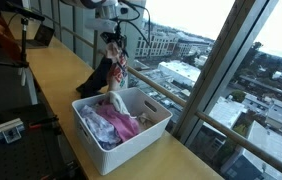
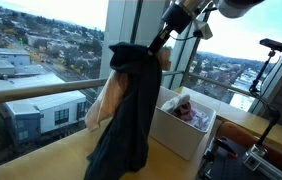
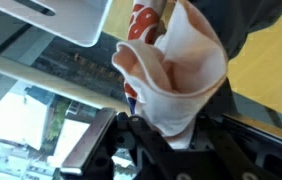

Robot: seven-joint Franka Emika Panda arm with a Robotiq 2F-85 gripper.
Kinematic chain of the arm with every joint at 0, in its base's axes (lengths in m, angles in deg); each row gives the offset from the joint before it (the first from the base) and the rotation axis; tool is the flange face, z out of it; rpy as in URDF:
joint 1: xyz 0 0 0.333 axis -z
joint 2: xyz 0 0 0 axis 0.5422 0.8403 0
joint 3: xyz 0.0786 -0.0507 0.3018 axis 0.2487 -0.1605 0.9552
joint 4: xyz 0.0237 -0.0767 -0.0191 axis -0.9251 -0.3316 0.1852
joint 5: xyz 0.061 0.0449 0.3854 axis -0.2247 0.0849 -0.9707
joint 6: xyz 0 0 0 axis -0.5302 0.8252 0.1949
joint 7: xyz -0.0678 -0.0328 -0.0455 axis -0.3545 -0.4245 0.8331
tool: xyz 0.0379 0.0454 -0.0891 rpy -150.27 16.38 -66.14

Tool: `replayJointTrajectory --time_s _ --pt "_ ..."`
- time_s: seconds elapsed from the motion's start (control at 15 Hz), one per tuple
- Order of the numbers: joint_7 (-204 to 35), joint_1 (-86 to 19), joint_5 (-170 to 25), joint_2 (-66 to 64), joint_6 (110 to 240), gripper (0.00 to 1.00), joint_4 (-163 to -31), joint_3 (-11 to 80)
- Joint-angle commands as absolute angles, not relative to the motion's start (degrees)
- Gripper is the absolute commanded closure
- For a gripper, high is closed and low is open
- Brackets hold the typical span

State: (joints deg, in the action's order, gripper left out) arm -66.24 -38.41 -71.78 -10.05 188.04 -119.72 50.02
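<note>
Dark garment (image 2: 126, 110) hangs from gripper (image 2: 160, 46), partly screening white basket (image 2: 186, 138).

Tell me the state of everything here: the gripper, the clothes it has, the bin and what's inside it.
gripper: shut on light cloth
light cloth: pinched, hanging bunched
dark garment: lifted, hanging long from the gripper
white bin: upright, open top
clothes in bin: piled loosely

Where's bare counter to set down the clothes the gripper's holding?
Bare: the wooden counter strip beyond the hanging dark garment, away from the white plastic bin, and the near end past the bin. Crowded: the bin itself, full of pink clothes, and the spot under the gripper, where the garment drapes.
</note>
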Motion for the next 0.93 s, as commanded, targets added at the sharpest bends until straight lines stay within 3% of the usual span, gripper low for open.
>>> replayJointTrajectory --time_s 0.0,0.47,0.87 --pt "-65.2 -36.78 -71.55 -17.52 186.54 0.96 -118.69 46.49" --pt "-60.17 -34.08 -71.34 -25.33 180.0 0.96 -107.97 40.06" --pt "-50.01 -32.48 -74.2 -25.25 164.57 0.96 -92.51 33.71"
